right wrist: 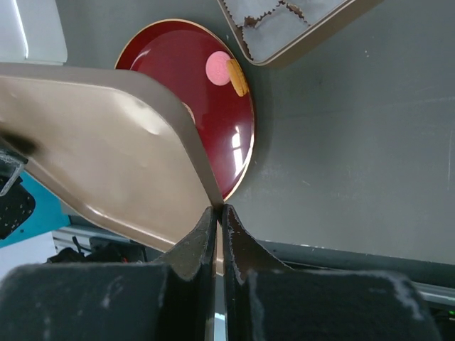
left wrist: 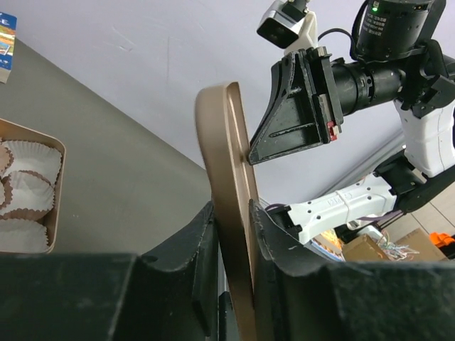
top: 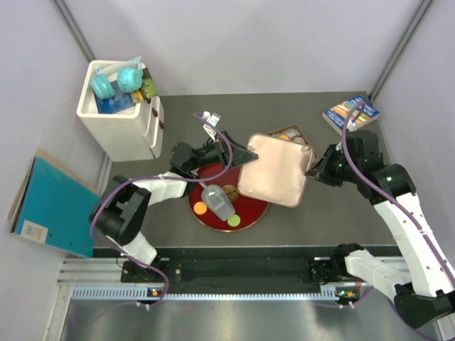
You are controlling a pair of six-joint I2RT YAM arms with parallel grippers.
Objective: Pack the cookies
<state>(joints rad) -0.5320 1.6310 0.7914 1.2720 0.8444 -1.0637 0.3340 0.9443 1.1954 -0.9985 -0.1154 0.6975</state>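
Observation:
Three cookies, one orange [top: 200, 208], one green and one brown [top: 234, 221], lie on the red plate [top: 249, 209]. In the right wrist view a pink cookie [right wrist: 217, 68] and an orange one [right wrist: 237, 77] show on that plate [right wrist: 178, 50]. A tan tin lid [top: 274, 169] hangs above the table between both arms. My left gripper [top: 245, 158] is shut on its left edge [left wrist: 226, 156], a finger on each side. My right gripper [top: 313, 170] is shut on the lid's right edge [right wrist: 217, 208]. The open tin [top: 293, 133] with white paper cups [left wrist: 25, 181] sits mostly hidden under the lid.
A grey object [top: 218, 202] lies on the plate beside a brown cookie [top: 229, 192]. A white bin [top: 121, 121] with headphones stands at the back left, a book [top: 350, 114] at the back right, a teal folder [top: 53, 206] off the table's left edge.

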